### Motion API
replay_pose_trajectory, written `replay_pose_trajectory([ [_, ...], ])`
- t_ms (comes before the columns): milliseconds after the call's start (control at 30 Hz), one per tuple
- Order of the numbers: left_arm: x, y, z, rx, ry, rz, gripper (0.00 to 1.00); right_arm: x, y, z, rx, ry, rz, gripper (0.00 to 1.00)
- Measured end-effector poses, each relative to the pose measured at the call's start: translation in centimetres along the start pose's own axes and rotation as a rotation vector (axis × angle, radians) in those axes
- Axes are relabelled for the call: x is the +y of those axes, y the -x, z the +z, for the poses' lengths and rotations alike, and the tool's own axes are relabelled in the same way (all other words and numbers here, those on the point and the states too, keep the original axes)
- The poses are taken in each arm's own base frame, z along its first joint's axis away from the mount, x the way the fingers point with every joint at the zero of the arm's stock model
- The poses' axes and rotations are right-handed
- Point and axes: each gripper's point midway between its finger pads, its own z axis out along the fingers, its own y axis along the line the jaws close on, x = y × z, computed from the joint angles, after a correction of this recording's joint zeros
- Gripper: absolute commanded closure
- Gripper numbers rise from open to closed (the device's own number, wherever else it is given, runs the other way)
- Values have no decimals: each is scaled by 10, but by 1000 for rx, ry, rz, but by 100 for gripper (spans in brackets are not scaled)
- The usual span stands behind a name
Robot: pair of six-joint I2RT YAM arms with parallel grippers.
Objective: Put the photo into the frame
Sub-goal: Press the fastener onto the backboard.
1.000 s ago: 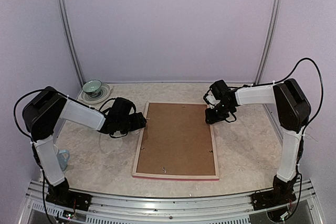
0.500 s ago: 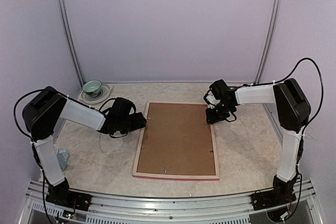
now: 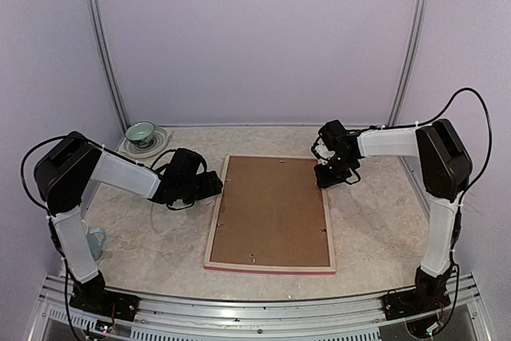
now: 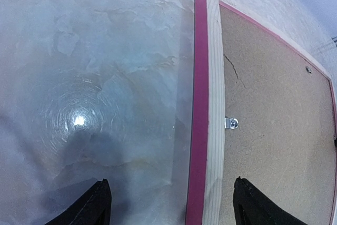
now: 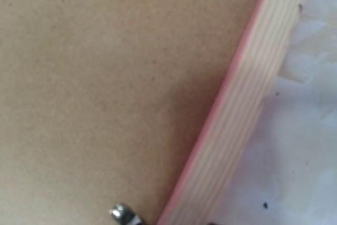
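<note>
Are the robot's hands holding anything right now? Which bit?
Left gripper: open, straddling the frame at its left rail, gripping nothing. Right gripper: at the far right corner; cannot tell.

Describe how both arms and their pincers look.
The left arm and right arm match: white tubular links between bulky black joint housings, on black bases. A thin black cable loops out beside each. The left pincer and right pincer are black; the left's fingers are plain dark wedges.
</note>
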Motion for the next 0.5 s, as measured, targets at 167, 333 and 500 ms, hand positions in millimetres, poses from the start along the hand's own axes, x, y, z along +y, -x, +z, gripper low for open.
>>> replay_pose_trajectory([
  [167, 0, 0, 0, -1, -2, -1, 21, -3, -1, -1, 11, 2, 4, 50],
  [333, -1, 0, 0, 0, -5, -1, 21, -2, -3, -2, 22, 15, 6, 50],
  [500, -1, 0, 0, 0, -8, -1, 21, 1, 0, 1, 31, 26, 9, 51],
])
